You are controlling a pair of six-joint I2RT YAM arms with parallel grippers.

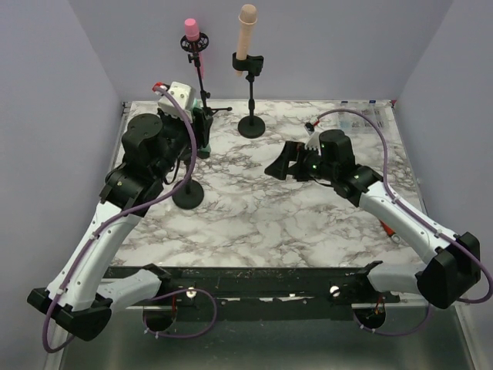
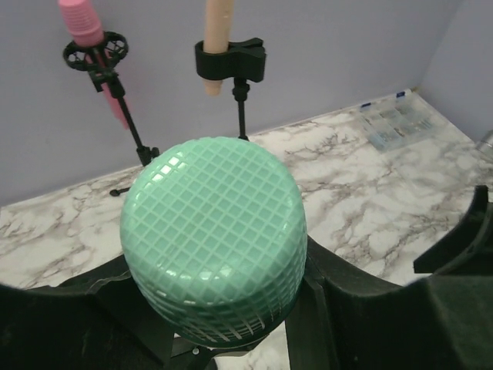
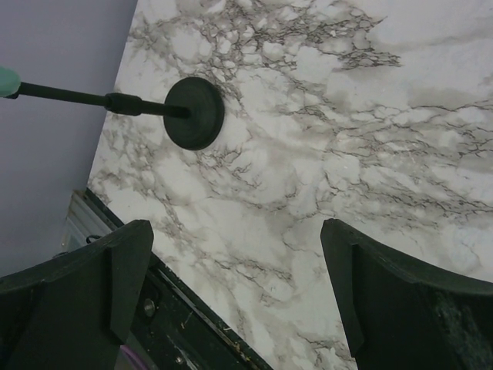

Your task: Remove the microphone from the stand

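Note:
A green mesh-headed microphone [image 2: 212, 231] sits at the top of a black stand whose round base [image 1: 189, 194] rests on the marble table. My left gripper [image 1: 202, 135] is shut on the microphone below its head, and the black fingers [image 2: 362, 308] flank it in the left wrist view. In the right wrist view the stand base [image 3: 193, 113] and its pole run left to a bit of green [image 3: 6, 81]. My right gripper [image 1: 279, 166] is open and empty above the table's middle right, also shown in the right wrist view [image 3: 239, 285].
A pink microphone [image 1: 190, 31] on a tripod stand and a beige microphone [image 1: 246, 31] clipped in a round-based stand [image 1: 251, 127] stand at the back. A clear plastic box [image 2: 393, 123] lies at the back right. A red-handled tool [image 1: 389, 229] lies under the right arm.

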